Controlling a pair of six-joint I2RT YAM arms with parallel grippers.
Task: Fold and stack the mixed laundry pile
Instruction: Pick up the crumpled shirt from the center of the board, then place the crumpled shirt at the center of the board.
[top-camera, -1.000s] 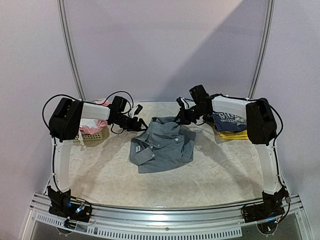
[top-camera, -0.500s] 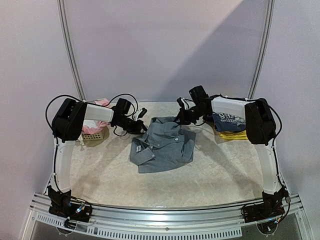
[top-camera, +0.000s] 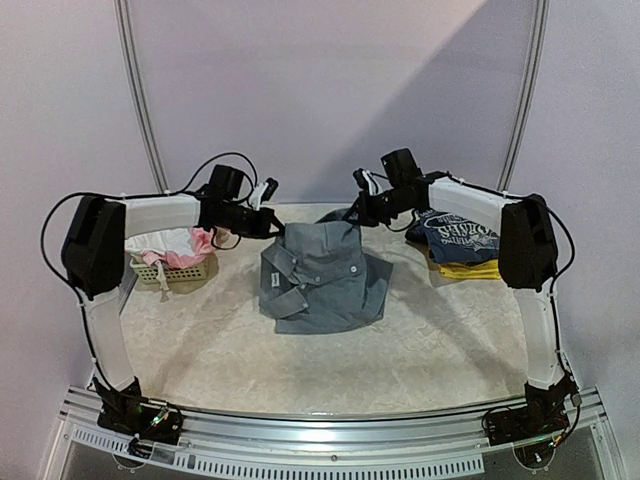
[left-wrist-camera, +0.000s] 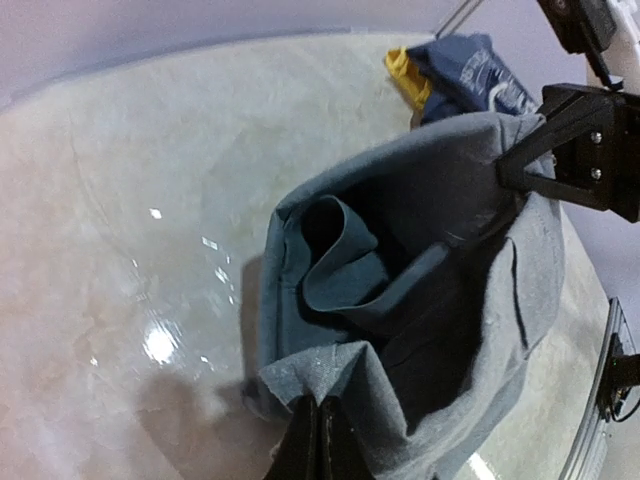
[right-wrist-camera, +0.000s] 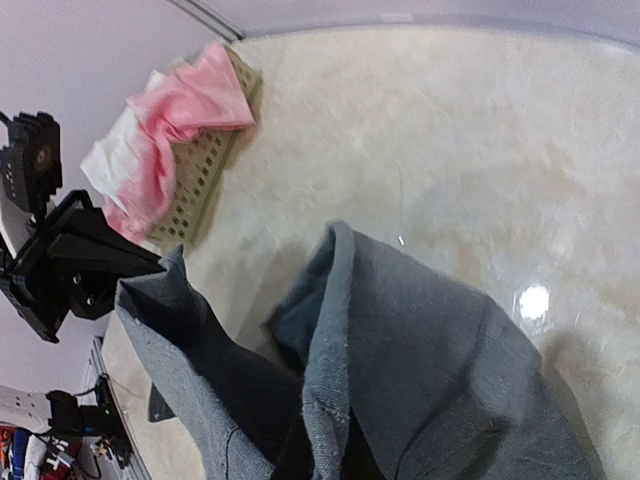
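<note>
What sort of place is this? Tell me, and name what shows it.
Probably a robot test cell, not a home: two arms bolted to a metal rail, plain backdrop panels, and a grey garment staged on a bare table.

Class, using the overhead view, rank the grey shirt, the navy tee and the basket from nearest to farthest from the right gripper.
1. The grey shirt, held by the right gripper, centre.
2. The navy tee, just to its right.
3. The basket, far left.

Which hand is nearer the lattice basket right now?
Left. The left hand pinches a far corner of the grey shirt, right of the basket; the right hand holds the other far corner, farther right across the shirt.
</note>
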